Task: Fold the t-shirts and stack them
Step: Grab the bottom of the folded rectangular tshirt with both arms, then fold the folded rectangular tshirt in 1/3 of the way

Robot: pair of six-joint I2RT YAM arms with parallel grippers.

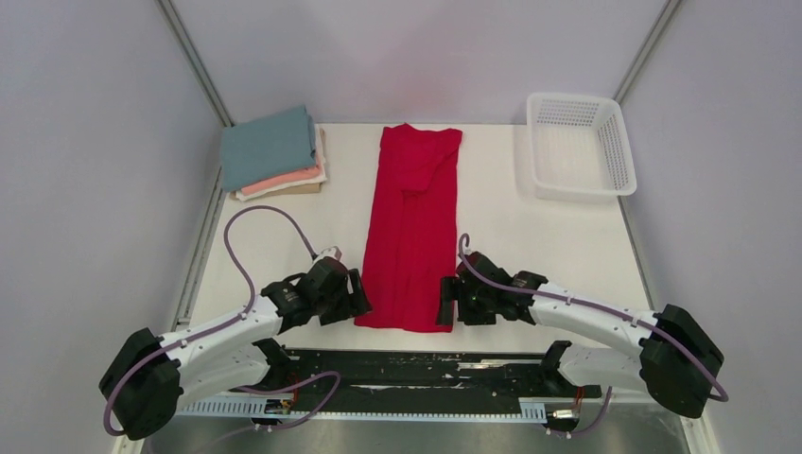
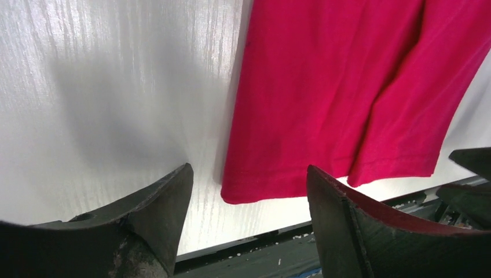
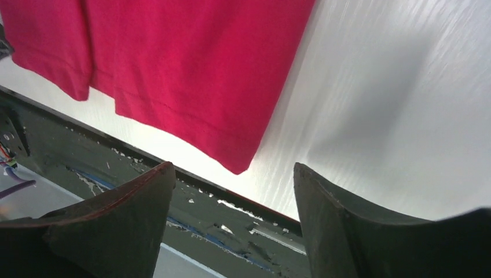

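Note:
A crimson-red t-shirt [image 1: 412, 222] lies flat in the middle of the table, folded lengthwise into a long strip, its hem at the near edge. My left gripper [image 1: 362, 301] is open and empty beside the hem's left corner [image 2: 231, 194]. My right gripper [image 1: 443, 309] is open and empty beside the hem's right corner [image 3: 237, 165]. Neither touches the cloth. A stack of folded shirts sits at the back left: teal-blue [image 1: 268, 147] on top, salmon-pink [image 1: 284, 180] and cream [image 1: 301, 180] under it.
A white plastic mesh basket [image 1: 577, 144] stands at the back right. The table's near edge and a dark rail [image 1: 416, 369] run just below the hem. Grey walls close in the left, back and right sides.

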